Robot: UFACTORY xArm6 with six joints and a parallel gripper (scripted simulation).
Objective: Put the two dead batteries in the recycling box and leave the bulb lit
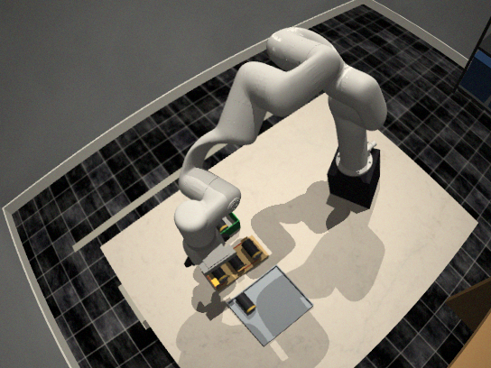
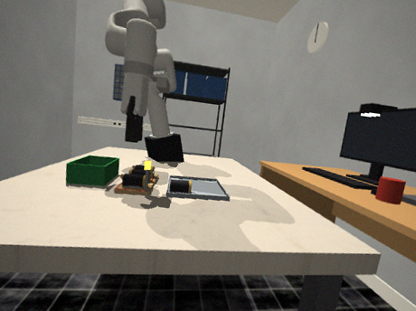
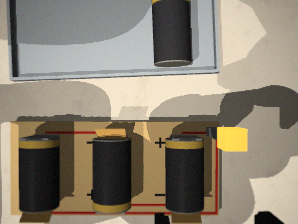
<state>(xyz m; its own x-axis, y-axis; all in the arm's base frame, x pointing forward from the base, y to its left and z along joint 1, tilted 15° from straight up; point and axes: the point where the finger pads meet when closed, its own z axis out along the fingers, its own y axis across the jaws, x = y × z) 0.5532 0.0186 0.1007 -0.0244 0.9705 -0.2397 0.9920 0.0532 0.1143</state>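
Three batteries sit in the holder board (image 1: 264,256) (image 2: 136,191) (image 3: 150,170), one per bay. In the wrist view: left battery (image 1: 251,248) (image 3: 39,175) and right battery (image 1: 218,275) (image 2: 134,181) (image 3: 184,175) have the gold band at the upper end; middle battery (image 1: 236,262) (image 3: 111,175) is flipped, gold band at the lower end.

Bulb (image 1: 215,281) (image 2: 147,165) (image 3: 232,139) shows bright yellow at the board's end, right side of the wrist frame.

Loose battery (image 1: 245,302) (image 2: 180,186) (image 3: 172,35) lies on its side in the grey tray (image 1: 289,311) (image 2: 211,189) (image 3: 75,55), lower centre of the top frame, near the tray's edge on the board side.

Green box (image 1: 238,222) (image 2: 92,172) stands upright and level on the tabletop (image 1: 420,216) (image 2: 205,229), left of the board in the exterior view. Top view catches a gold-banded dark item inside; the arm (image 1: 289,86) (image 2: 140,46) covers part of the box, so can't give a count.

Tool (image 1: 189,262) (image 2: 133,138) (image 3: 214,218) is about half open, gripping nothing, raised above the board.
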